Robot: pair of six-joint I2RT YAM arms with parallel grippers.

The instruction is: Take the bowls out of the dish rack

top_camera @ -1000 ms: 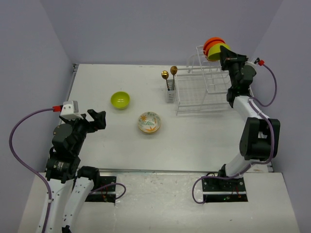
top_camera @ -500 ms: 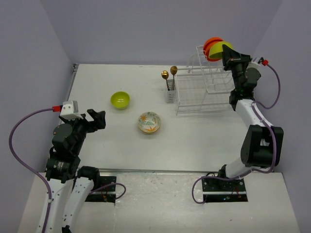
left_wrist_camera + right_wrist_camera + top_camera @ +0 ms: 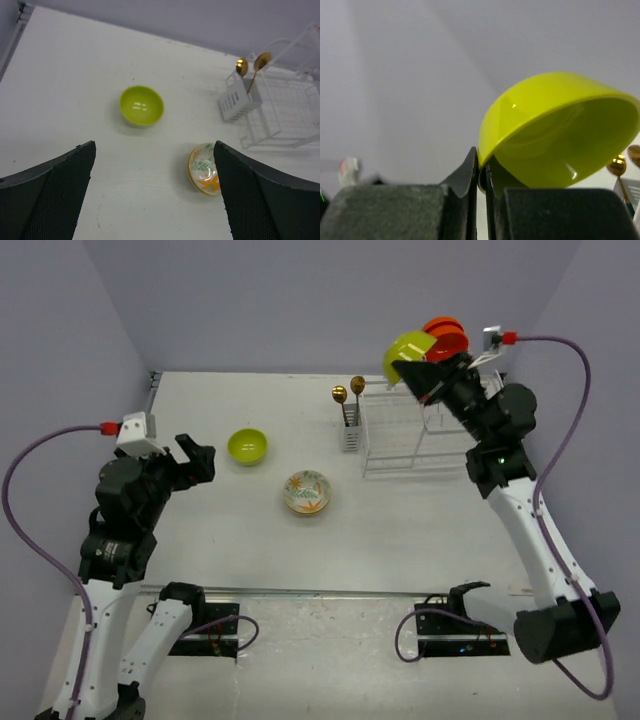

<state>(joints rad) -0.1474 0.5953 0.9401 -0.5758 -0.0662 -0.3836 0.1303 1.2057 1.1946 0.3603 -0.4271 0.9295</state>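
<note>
Lime-green bowl (image 3: 560, 125), rim nipped by right pincer (image 3: 481, 171), wrist view best.

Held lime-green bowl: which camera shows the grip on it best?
Right wrist: close up, the right end effector pinches the rim of the held lime-green bowl. Top external shows it small, by the dish rack. Left wrist misses it.

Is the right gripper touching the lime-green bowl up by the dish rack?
Touching. The right wrist view shows the right gripper shut on the lime-green bowl at its rim, with no gap.
</note>
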